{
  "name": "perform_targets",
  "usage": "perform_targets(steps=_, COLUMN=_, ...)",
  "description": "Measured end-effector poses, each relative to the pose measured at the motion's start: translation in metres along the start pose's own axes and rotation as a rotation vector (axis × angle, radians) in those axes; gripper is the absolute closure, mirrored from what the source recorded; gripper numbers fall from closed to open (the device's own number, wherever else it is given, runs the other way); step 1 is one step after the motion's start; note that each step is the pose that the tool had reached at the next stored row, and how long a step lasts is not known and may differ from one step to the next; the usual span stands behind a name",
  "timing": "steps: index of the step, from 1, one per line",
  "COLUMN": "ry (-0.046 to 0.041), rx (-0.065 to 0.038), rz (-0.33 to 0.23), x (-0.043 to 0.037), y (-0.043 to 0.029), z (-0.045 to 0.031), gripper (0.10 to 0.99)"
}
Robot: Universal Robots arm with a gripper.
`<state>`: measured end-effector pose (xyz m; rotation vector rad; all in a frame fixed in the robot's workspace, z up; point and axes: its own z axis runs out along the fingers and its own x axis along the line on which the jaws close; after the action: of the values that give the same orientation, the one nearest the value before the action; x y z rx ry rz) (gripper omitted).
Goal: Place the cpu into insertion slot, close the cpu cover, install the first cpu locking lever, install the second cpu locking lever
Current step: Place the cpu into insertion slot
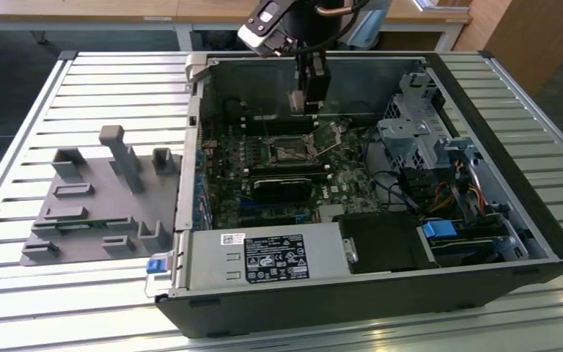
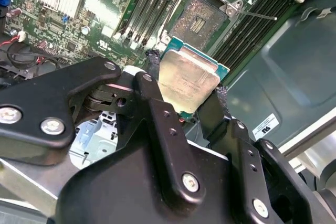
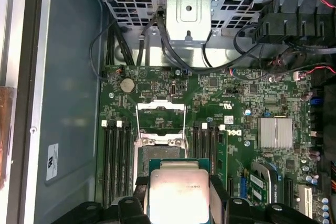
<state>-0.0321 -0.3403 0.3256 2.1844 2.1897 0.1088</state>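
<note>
My gripper [image 1: 306, 99] hangs inside the open computer case, shut on the cpu [image 2: 189, 80], a flat square chip with a dull silver top and green edge. Black fingers [image 2: 152, 80] press its two opposite sides. The cpu [image 3: 178, 195] is held above the board, just short of the insertion slot [image 3: 157, 156], whose dark contact grid [image 2: 202, 19] lies bare. The cpu cover [image 3: 160, 107] stands swung open beyond the slot. Two thin wire locking levers [image 3: 137, 124] are raised at its sides, and one [image 2: 257, 15] sticks out past the socket corner.
Long black memory slots [image 3: 115, 156] flank the socket on both sides. A silver heat sink [image 3: 274, 132], a drive cage with cables [image 1: 413, 139] and a power supply [image 1: 262, 257] crowd the case. A grey holder fixture [image 1: 96, 198] sits on the slatted table at the exterior view's left.
</note>
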Motion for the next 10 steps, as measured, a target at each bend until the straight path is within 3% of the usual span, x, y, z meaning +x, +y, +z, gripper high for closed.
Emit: perform_targets(steps=10, ry=0.0, rx=0.0, rz=0.0, x=-0.0001, y=-0.0006, z=0.0067, gripper=0.545)
